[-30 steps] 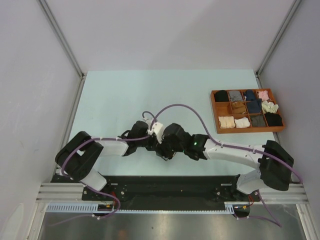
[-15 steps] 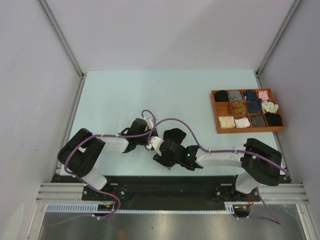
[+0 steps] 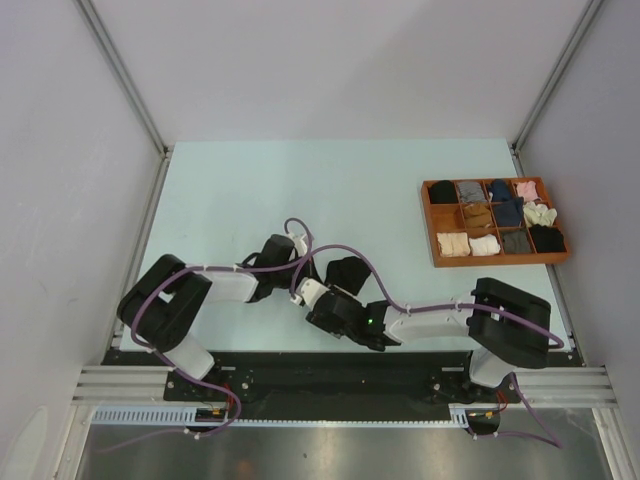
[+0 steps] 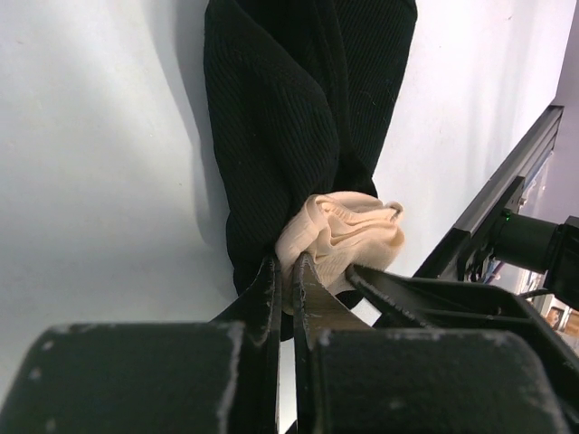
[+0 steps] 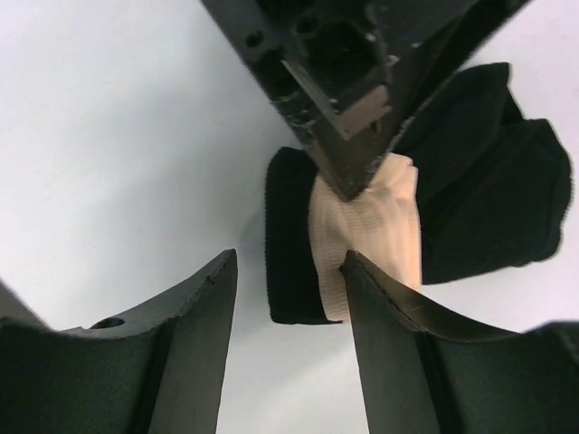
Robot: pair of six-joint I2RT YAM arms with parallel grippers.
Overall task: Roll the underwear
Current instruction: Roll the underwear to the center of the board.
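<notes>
Black underwear [image 3: 347,270] lies bunched on the pale table [image 3: 300,190], near the front edge and about midway between my two arm bases. From the left wrist view the black fabric [image 4: 289,117] runs away from me in a long, narrow fold, with its beige waistband [image 4: 348,231] gathered into a crumpled wad at the near end.

Left gripper [image 4: 286,271]: jaws drawn almost together, pinching the edge of that beige waistband. Grip confirmed from the right wrist view, where the same fingers come down from above onto the band [image 5: 371,235].

Right gripper [image 5: 289,256]: jaws spread wide, nothing held. The fingertips sit low to the table, just short of the folded end of the black fabric [image 5: 488,181]. One tip lines up with the edge of the beige band; I cannot tell whether it touches.

From above, both wrists crowd together over the garment, hiding much of it.

A wooden tray [image 3: 428,225] stands on the right side of the table, well apart from the garment, with rolled pieces [image 3: 484,245] of several colours in its compartments.
</notes>
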